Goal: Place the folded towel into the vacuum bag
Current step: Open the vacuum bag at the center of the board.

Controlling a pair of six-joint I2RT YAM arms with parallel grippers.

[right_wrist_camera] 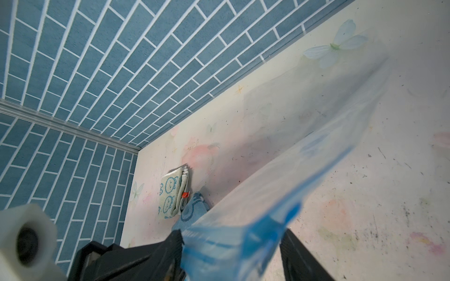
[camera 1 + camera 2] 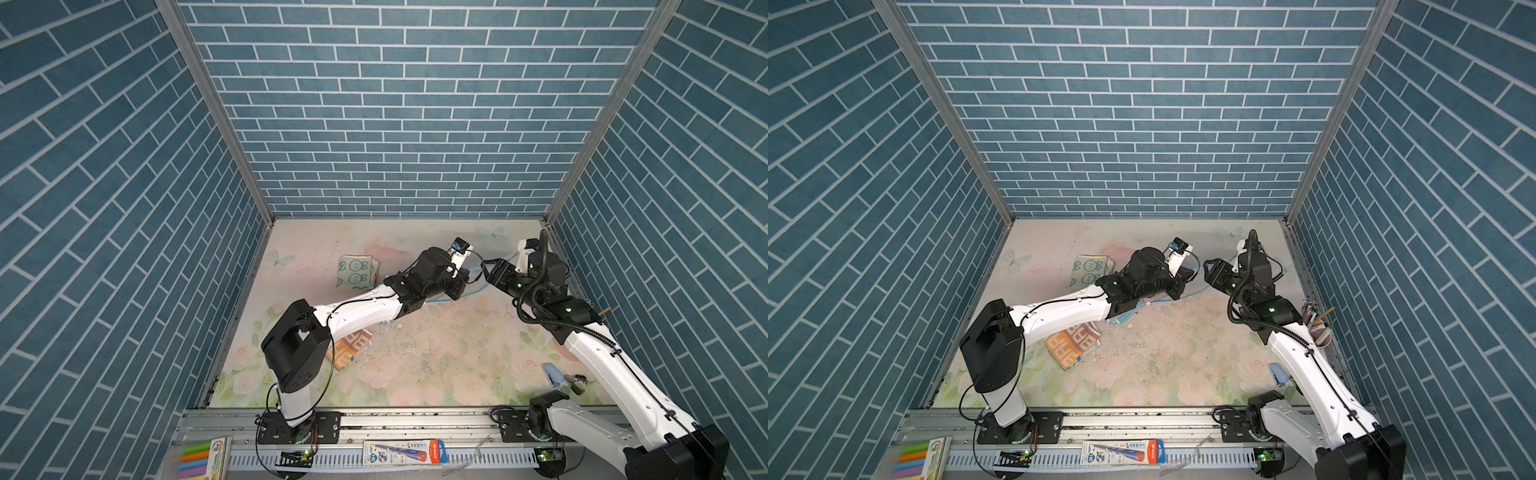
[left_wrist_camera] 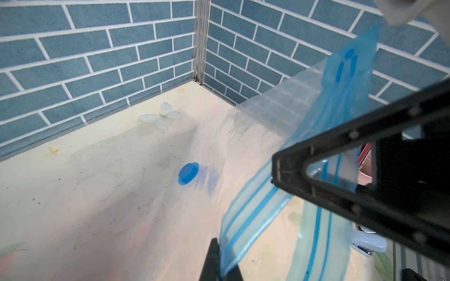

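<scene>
The vacuum bag (image 3: 267, 121) is clear plastic lying at the back right of the table, with its round blue valve cap (image 3: 188, 173) flat on it. Its blue zip strip (image 3: 253, 219) is lifted off the table. My left gripper (image 3: 222, 270) is shut on that strip's edge. My right gripper (image 1: 232, 236) faces it a hand's width away, jaws apart, with the bag's strip (image 1: 243, 233) between the fingers and leaning on one of them. The folded towel (image 2: 356, 272), pale green with blue faces, lies at the back left, apart from both grippers (image 2: 1187, 276) (image 2: 1208, 266).
A blue towel (image 1: 192, 211) lies under my left forearm and an orange patterned towel (image 2: 1073, 343) nearer the front. A blue stapler (image 2: 552, 374) and a cup of pens (image 2: 1318, 328) stand by the right wall. Brick walls close in three sides.
</scene>
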